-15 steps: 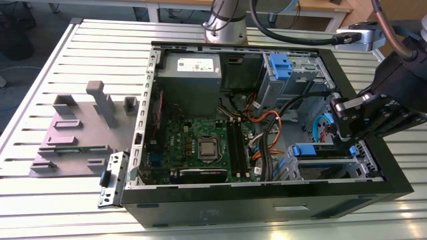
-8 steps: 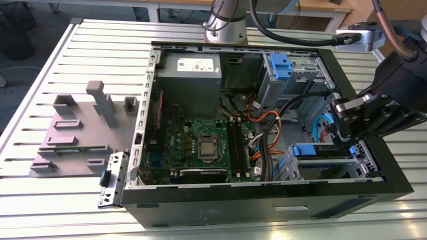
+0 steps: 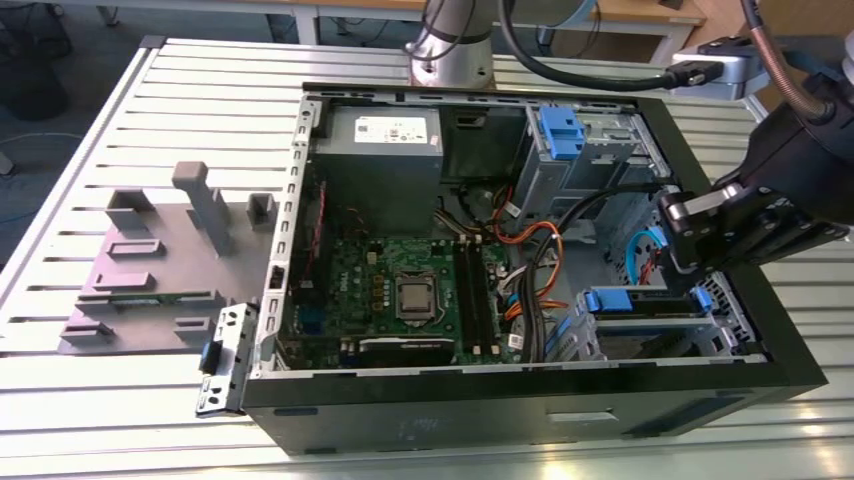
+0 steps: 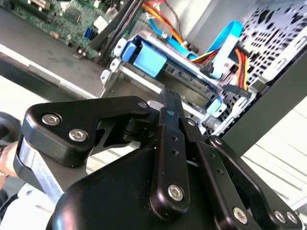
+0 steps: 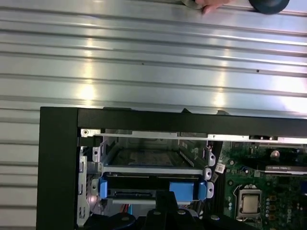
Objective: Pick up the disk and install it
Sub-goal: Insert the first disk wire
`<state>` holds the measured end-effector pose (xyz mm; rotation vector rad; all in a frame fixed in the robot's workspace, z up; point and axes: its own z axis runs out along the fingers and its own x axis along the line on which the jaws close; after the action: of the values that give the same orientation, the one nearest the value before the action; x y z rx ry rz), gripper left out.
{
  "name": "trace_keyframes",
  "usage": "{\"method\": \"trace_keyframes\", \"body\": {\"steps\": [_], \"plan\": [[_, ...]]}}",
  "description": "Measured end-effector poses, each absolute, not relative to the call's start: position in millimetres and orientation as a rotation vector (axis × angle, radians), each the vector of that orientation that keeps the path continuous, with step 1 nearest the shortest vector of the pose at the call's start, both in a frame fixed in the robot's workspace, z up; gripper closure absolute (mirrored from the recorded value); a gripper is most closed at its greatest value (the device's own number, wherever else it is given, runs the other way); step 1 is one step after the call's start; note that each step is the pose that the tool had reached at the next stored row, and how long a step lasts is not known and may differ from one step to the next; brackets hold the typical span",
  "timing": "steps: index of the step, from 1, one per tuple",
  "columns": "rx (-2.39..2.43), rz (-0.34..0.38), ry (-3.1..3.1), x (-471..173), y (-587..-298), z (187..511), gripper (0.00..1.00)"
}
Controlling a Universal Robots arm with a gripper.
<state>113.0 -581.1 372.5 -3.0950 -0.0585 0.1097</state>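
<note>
An open black desktop computer case lies on its side on a ribbed metal table. The black robot gripper hangs over the drive-bay corner of the case, at the exterior view's right. From this view the fingers cannot be made out.

The second wrist view looks along the gripper: its black fingers stand close together, with nothing seen between them, though whether the tips meet I cannot tell. Beyond them sits the silver-metal hard disk in its blue plastic carrier, already lying in the metal drive cage, with a light-blue flat cable and orange and red wires just beside it.

The first wrist view shows the same disk from above, its blue frame seated across the cage, apart from the gripper. Here also appear the green motherboard with its square processor socket and, at the far table edge, a person's fingertips.

The exterior view alone shows the grey power-supply box and a grey plastic fixture block on the table outside the case.
</note>
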Motion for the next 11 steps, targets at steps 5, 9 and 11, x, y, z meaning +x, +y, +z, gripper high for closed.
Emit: {"method": "trace_keyframes", "body": {"steps": [5,9,11], "plan": [[-3.060,0.108,-0.068,113.0,-581.1,372.4,0.89],[-3.058,0.108,-0.081,113.0,-581.1,372.3,0.89],[-3.058,0.109,-0.093,113.0,-581.1,372.2,0.89]]}}
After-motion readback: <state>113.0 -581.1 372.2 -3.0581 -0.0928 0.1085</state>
